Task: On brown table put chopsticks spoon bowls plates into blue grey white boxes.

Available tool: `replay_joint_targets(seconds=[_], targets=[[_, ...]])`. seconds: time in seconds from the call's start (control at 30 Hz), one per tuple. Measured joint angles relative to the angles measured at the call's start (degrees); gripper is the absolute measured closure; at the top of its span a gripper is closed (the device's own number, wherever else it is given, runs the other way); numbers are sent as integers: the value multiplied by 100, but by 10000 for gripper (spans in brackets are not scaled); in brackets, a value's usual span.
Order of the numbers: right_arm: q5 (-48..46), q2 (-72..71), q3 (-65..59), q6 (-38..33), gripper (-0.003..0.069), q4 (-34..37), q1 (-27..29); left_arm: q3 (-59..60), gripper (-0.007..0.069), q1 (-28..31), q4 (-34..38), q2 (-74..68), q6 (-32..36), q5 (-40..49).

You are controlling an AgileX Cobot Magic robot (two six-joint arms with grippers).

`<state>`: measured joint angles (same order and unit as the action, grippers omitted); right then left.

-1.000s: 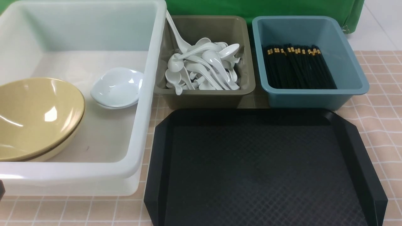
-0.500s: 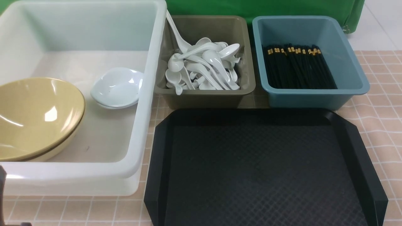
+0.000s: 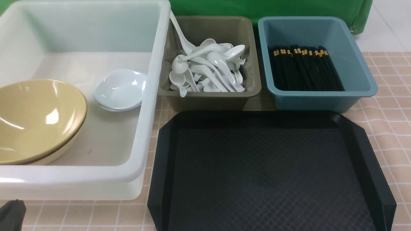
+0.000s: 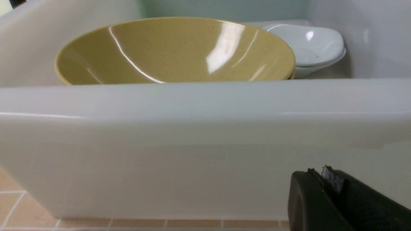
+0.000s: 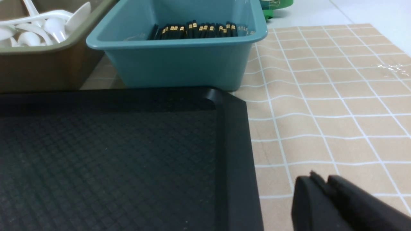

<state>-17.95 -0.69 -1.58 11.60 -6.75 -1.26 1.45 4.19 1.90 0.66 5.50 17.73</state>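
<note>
Both arms sit low and pulled back. Left end effector (image 4: 324, 175) is fully closed, holding nothing; right end effector (image 5: 321, 181) looks basically closed too.

A green cloth (image 3: 266, 8) is hung behind the table (image 3: 390, 93); pale floor (image 3: 390, 25) is seen beside the cloth.

Big translucent white plastic tub (image 3: 151, 96) and stacked mustard-yellow bowls (image 3: 35, 118) cut off by front view's left edge; black textured tray (image 3: 269, 173) cropped below; left claw (image 5: 324, 184) barely in frame.
</note>
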Motion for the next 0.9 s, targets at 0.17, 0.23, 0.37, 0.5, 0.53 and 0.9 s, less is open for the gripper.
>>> replay_joint_targets(seconds=[0.17,0.23,0.37,0.5,0.53,0.9], targets=[[0,0,0,0,559,0,0,0,620,0,0,0,0,0],[0,0,0,0,559,0,0,0,620,0,0,0,0,0],[0,0,0,0,555,0,0,0,620,0,0,0,0,0],[0,0,0,2,551,0,0,0,620,0,0,0,0,0],[0,0,0,2,550,0,0,0,620,0,0,0,0,0],[0,0,0,2,536,0,0,0,620,0,5,0,0,0]])
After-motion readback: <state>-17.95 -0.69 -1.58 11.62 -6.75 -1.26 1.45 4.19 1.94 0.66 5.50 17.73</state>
